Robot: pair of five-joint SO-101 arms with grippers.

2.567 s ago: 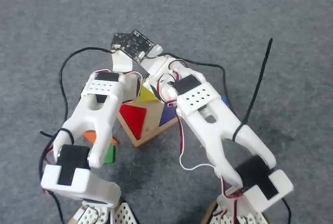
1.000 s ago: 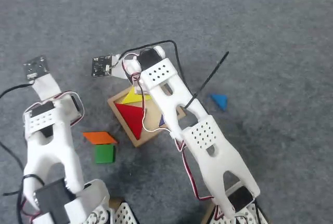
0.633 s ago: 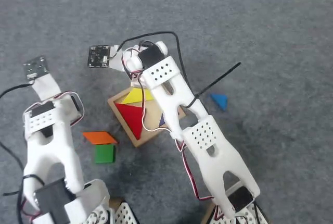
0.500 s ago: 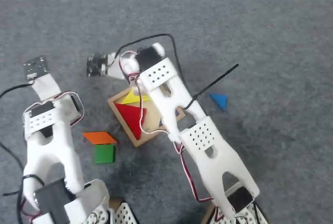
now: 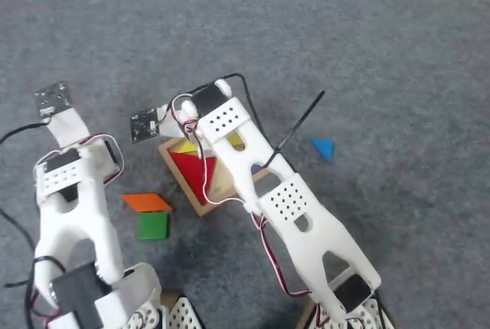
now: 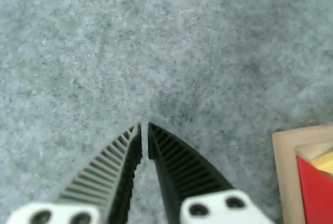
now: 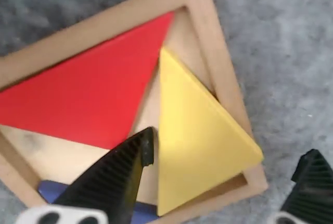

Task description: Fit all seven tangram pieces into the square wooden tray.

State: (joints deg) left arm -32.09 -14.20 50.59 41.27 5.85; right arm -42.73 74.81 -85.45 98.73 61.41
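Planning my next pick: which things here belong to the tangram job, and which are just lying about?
Job: wooden tray, red triangle, yellow triangle, dark blue piece, orange parallelogram, green square, small blue triangle.
Just there: grey carpet, black cable tie.

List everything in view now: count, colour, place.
carpet: 1, grey, under everything.
tray: 1, bare wood, mid-carpet.
red triangle: 1, red, in the tray.
yellow triangle: 1, yellow, in the tray beside the red one; one corner seems to lie on the rim.
dark blue piece: 1, in the tray, shape mostly hidden.
small triangle: 1, blue, loose, right of the tray in the high view.
parallelogram: 1, orange, loose, left of the tray.
square: 1, green, beside the parallelogram.
left tool: 1, black, shut, over bare carpet.
right tool: 1, black, open, above the yellow triangle.
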